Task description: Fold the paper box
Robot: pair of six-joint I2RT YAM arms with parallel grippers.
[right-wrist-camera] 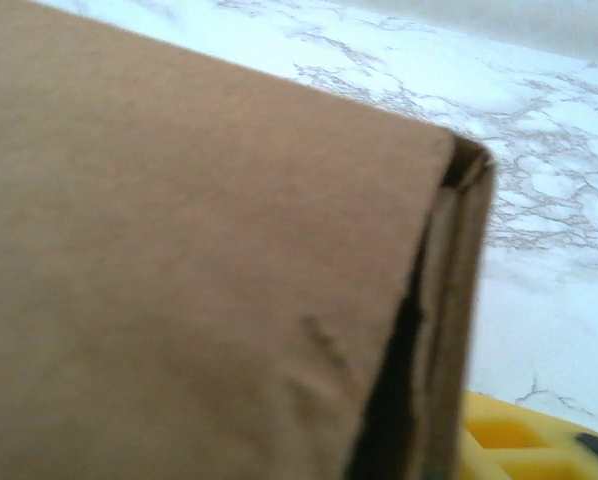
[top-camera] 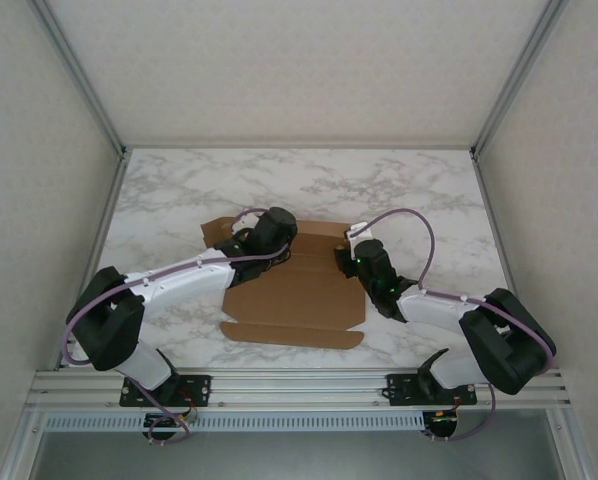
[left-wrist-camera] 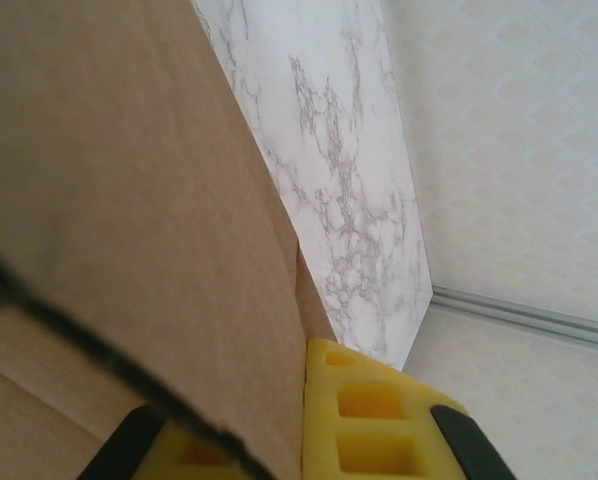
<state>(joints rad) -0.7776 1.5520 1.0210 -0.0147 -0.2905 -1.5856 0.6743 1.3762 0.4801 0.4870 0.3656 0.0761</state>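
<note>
Two robot arms reach in from the near edge of a white marble tabletop (top-camera: 399,190) toward the paper box (top-camera: 299,295). The paper box is a plain brown cardboard sheet with flaps. It lies mostly flat at the middle of the tabletop, with a long narrow flap along its near edge.

The left gripper (top-camera: 247,242) is over the far left part of the sheet, beside a flap that sticks out to the left. In the left wrist view, its yellow pads (left-wrist-camera: 369,420) are pressed together on a raised cardboard panel that passes between them. Marble shows beyond the panel's edge.

The right gripper (top-camera: 347,257) sits at the far right edge of the sheet. In the right wrist view, a folded edge of cardboard, apparently doubled, is very close to the camera and blurred. One yellow finger (right-wrist-camera: 514,440) shows at the bottom right corner, just beside that edge. The right gripper is partly open, not pinching the cardboard.
</note>
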